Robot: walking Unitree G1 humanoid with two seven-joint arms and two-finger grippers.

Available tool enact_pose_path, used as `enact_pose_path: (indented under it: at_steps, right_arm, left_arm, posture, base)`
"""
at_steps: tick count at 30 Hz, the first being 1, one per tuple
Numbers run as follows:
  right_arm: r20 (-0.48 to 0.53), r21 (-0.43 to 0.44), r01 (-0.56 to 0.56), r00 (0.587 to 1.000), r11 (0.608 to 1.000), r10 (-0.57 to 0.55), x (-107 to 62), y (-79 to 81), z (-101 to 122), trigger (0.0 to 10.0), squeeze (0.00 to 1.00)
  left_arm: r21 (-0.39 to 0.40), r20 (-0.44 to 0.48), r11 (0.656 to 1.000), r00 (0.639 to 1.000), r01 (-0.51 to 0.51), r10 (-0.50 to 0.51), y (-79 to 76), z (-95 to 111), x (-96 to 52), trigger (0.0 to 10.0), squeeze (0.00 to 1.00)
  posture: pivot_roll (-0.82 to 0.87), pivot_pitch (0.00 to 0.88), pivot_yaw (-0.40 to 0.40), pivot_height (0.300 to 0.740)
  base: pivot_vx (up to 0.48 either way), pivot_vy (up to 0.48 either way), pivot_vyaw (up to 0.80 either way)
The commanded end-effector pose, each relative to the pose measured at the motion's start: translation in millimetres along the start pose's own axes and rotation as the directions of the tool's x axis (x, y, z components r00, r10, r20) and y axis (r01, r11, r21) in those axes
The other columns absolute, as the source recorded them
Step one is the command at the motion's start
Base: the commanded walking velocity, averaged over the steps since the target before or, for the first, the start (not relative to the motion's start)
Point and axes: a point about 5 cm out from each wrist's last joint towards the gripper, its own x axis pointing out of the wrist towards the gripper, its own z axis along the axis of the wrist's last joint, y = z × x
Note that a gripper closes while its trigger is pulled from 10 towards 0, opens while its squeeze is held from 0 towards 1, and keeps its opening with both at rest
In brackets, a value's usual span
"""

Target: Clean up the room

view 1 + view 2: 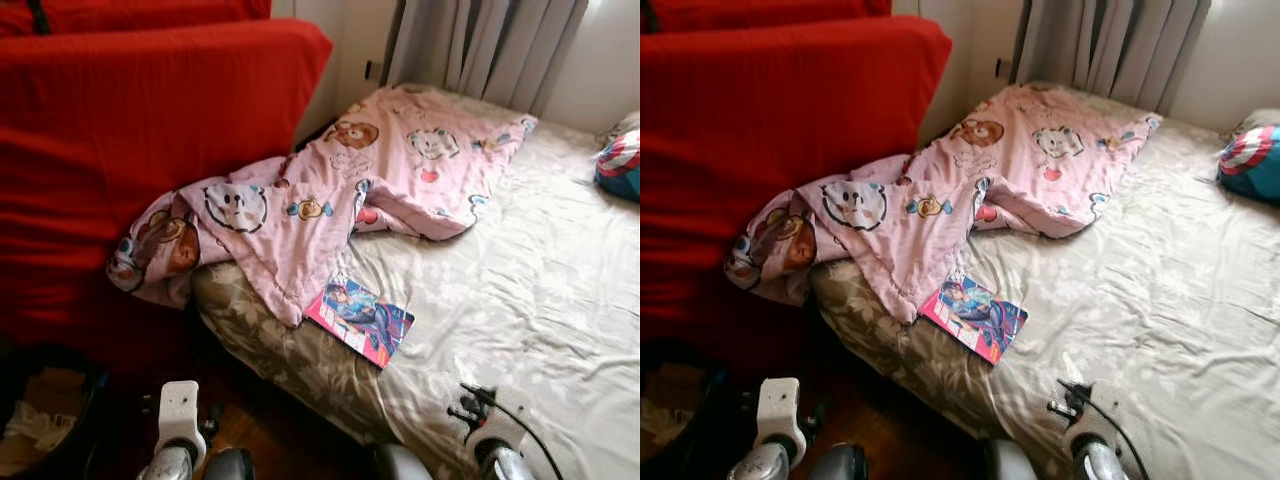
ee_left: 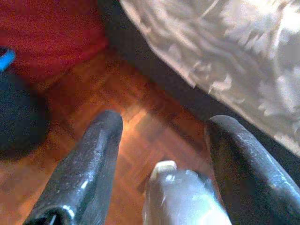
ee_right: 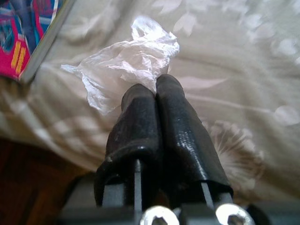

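A bed (image 1: 560, 300) with a pale, leaf-patterned sheet fills most of what lies before me, its near edge running down toward a dark wooden floor (image 2: 140, 122), and grey curtains (image 1: 480, 45) hang behind its far end. A large red cushion (image 1: 130, 130) leans upright along the bed's left side, and a pink cartoon-print blanket (image 1: 330, 190) lies rumpled across the bed's far left part, one end spilling over the edge against the red. Just beside the blanket's near corner a brightly coloured magazine (image 1: 360, 318) lies flat on the sheet. A blue, red and white round cushion (image 1: 620, 165) sits at the far right of the bed. On the floor at my lower left is a dark bin (image 1: 45, 410) with pale paper inside. My right gripper (image 3: 157, 86) rests low over the bed's near edge, its two black fingers pressed tight together on a crumpled piece of thin clear plastic wrap (image 3: 126, 63), which lies on the sheet near the magazine's corner. My left gripper (image 2: 161, 124) hangs over the floor beside the bed's edge, its fingers spread well apart and holding nothing.
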Motion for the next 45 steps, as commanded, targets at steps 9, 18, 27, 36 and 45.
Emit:
enact_pose_path:
  at_steps: [9, 18, 27, 36, 45]
  right_arm:
    - [-0.173, -0.084, 0.005, 0.985, 0.996, -0.02, -8.5, -13.2, -25, 10.0, 0.0]
    - [-0.224, -0.109, 0.009, 0.974, 0.994, -0.034, -11.5, -16.8, -32, 10.0, 0.0]
    - [-0.241, -0.133, 0.037, 0.968, 0.99, -0.069, -11.0, -18.5, -32, 10.0, 0.0]
    - [-0.276, -0.147, 0.032, 0.958, 0.989, -0.072, -20.9, -20.2, -50, 10.0, 0.0]
    - [-0.337, -0.202, -0.044, 0.941, 0.978, -0.027, -27.2, -9.5, -66, 10.0, 0.0]
  left_arm:
    - [-0.011, -0.15, 0.999, 0.988, -0.035, 0.033, 1.3, -26, -2.0, 10.0, 0.0]
    - [-0.016, -0.214, 1.0, 0.976, -0.027, 0.023, -5.5, -33, -2.1, 10.0, 0.0]
    - [-0.028, -0.27, 0.999, 0.962, -0.042, 0.033, -2.9, -42, -6.2, 10.0, 0.0]
    - [-0.023, -0.298, 0.999, 0.954, -0.031, 0.023, -4.6, -56, -13.7, 10.0, 0.0]
    - [-0.02, -0.289, 0.999, 0.957, -0.035, 0.028, -5.3, -56, -14.2, 10.0, 0.0]
  posture:
    - [0.04, 0.0, -0.103, 0.652]
    - [-0.02, 0.0, -0.082, 0.702]
    - [-0.01, 0.0, -0.093, 0.74]
    - [-0.01, 0.0, -0.084, 0.74]
    - [0.01, 0.0, -0.078, 0.74]
  base:
    - [0.0, 0.0, 0.0]
    - [0.0, 0.0, 0.0]
    - [0.0, 0.0, 0.0]
    - [0.0, 0.0, 0.0]
    - [0.0, 0.0, 0.0]
